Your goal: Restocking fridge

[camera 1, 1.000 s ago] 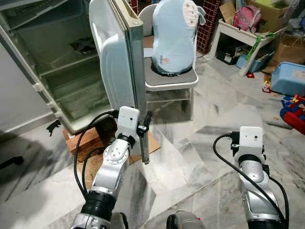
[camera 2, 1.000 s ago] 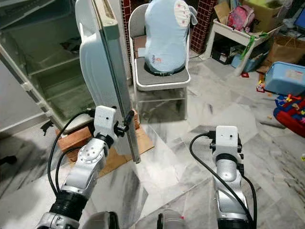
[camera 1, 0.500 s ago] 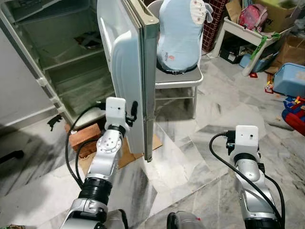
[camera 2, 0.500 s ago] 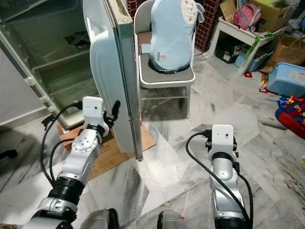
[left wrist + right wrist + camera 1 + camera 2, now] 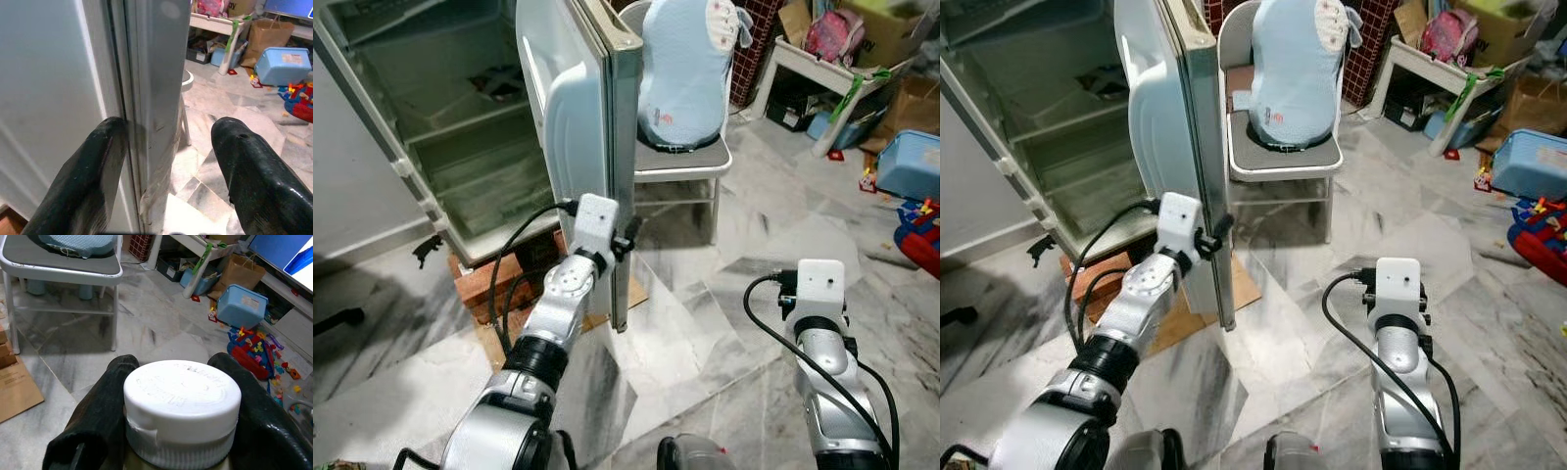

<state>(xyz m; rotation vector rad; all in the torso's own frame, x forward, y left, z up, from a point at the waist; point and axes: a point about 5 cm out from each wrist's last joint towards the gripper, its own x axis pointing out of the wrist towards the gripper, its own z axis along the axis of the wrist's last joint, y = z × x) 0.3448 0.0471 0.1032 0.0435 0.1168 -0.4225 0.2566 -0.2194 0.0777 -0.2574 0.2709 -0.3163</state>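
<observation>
Fridge (image 5: 431,147) stands open at the far left on a wooden block (image 5: 494,284), its shelves bare but for a dark item on an upper one, and its door (image 5: 578,127) is swung out edge-on toward the robot. The left gripper (image 5: 164,161) has its fingers (image 5: 98,171) spread to either side of the door's free edge: one finger lies against the inner white liner, the other stands clear on the outer side. Half a second ago this gripper was already close to the door's edge, just left of it; now the arm has reached further right and forward, so the wrist sits right at the edge. The door itself looks about where it was. The right gripper (image 5: 181,431) pinches a jar with a white ribbed lid (image 5: 182,396) between its fingers (image 5: 100,426), held low over the marble floor (image 5: 724,245), much as before. Behind the door, a grey chair (image 5: 680,166) carries a pale blue cushion (image 5: 685,69).
</observation>
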